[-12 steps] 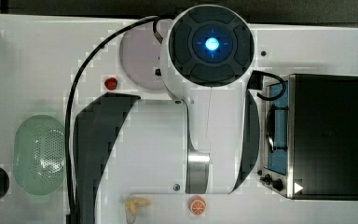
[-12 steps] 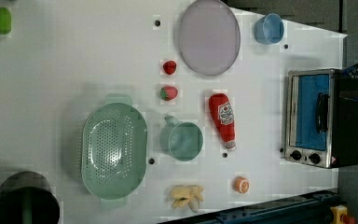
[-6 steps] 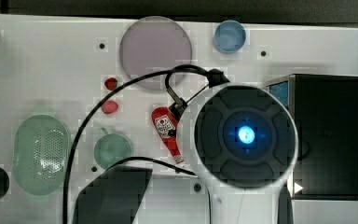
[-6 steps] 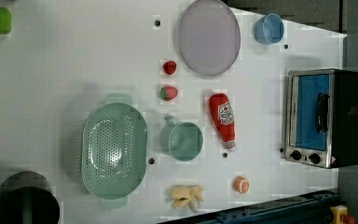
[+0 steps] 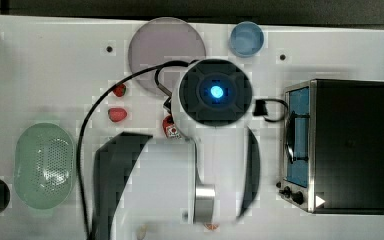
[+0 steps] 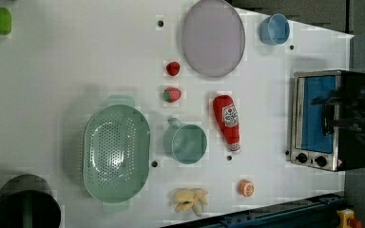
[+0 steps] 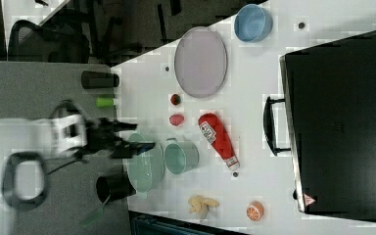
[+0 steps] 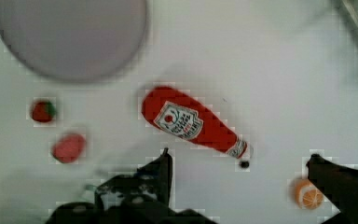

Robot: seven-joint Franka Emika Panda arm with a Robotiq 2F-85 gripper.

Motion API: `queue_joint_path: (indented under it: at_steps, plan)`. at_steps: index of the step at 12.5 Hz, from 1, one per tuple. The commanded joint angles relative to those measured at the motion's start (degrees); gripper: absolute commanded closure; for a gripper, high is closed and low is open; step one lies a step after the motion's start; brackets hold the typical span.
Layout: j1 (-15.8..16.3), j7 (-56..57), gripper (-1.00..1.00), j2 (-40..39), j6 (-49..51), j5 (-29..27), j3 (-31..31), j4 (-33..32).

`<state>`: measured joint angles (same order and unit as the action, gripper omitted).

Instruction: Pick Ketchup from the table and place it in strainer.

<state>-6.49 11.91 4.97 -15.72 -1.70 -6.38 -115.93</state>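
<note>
The Ketchup (image 6: 226,121) lies flat on the white table, a red bottle with its white cap toward the left view's bottom. The wrist view shows the Ketchup (image 8: 186,122) just beyond my gripper (image 8: 240,156), which hangs above the table, open and holding nothing. Its dark fingers (image 8: 164,165) stand wide apart, the bottle's cap end between them. In the top view my arm's round head (image 5: 215,92) covers most of the Ketchup (image 5: 169,125). The mint-green strainer (image 6: 89,142) sits empty toward the left view's left; the strainer (image 5: 22,150) is also at the top view's left.
A green cup (image 6: 186,142) stands between strainer and bottle. Two strawberries (image 6: 172,94), a purple plate (image 6: 213,38), a blue cup (image 6: 273,29), an orange (image 6: 246,188) and a banana (image 6: 190,199) lie around. A toaster oven (image 6: 330,121) stands at the left view's right.
In the top view my arm has swung from the lower right to over the Ketchup. The bottle and the other things have not moved.
</note>
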Motion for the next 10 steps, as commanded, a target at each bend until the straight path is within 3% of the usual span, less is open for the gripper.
queue_joint_path:
  at_steps: [1,6,10]
  plan:
    - [-0.27,18.22,-1.0,-3.75,-8.45,0.0,-1.69,-7.32]
    - [-0.06,40.65,-1.0,-8.36,-27.34,-0.01,-2.1,-16.69]
    - [0.02,41.64,-1.0,-13.36,-37.55,-0.01,-2.19,-21.02]
